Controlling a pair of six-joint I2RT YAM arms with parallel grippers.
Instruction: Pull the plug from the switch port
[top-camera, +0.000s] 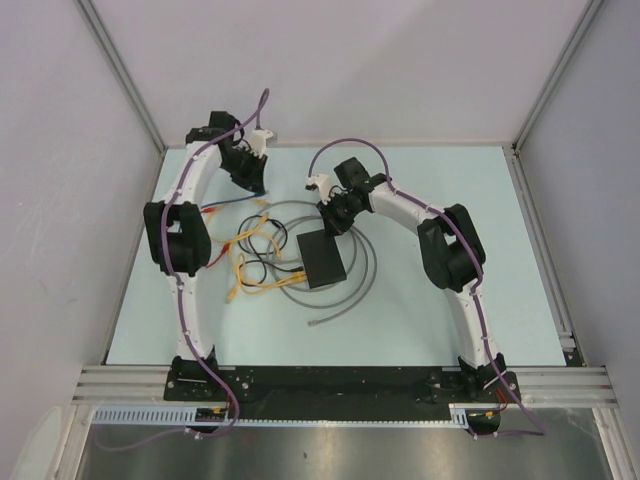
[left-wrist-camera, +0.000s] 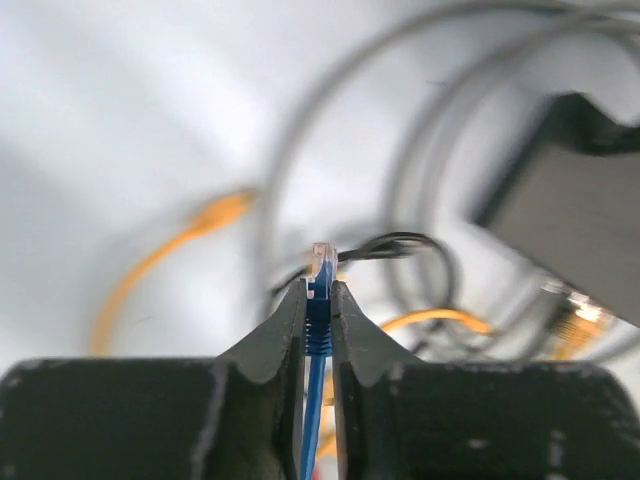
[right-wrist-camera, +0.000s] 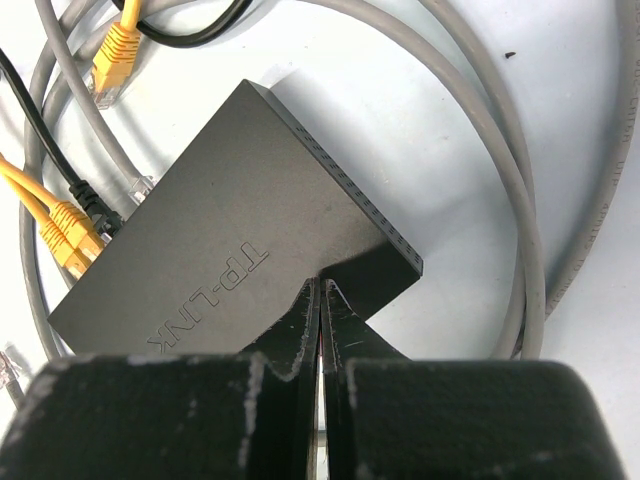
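Left fingers (top-camera: 250, 172) in the top view hang over the far left of the counter (top-camera: 450, 330), tips down, where a blue cable (top-camera: 235, 199) meets them; the grip itself is too small to read here. Right fingers (top-camera: 335, 218) point down at the far edge of the switch (top-camera: 322, 262), which lies flat mid-counter, well apart from the left arm. A gray cable (top-camera: 340, 313) loops around the box, and yellow cables (top-camera: 255, 283) tangle just to its left.

From the left wrist, the left fingers (left-wrist-camera: 272, 345) are pinching the blue cable (left-wrist-camera: 314, 400) at its ribbed boot. The clear plug (left-wrist-camera: 322, 262) stands upright above the tips, free of any port. The switch (left-wrist-camera: 575, 215) is a dark blur at the right, apart from the plug, with a yellow cable (left-wrist-camera: 150, 265) blurred on the left.

From the right wrist, the right fingers (right-wrist-camera: 290, 335) are pressed together with nothing seen between them, their tips on or just over the near corner of the switch (right-wrist-camera: 220, 250); I cannot tell whether they touch it. Its top reads TP-LINK. Two yellow plugs (right-wrist-camera: 68, 228) and a black plug (right-wrist-camera: 92, 205) meet its left edge. The gray cable (right-wrist-camera: 525, 250) curves past on the right.
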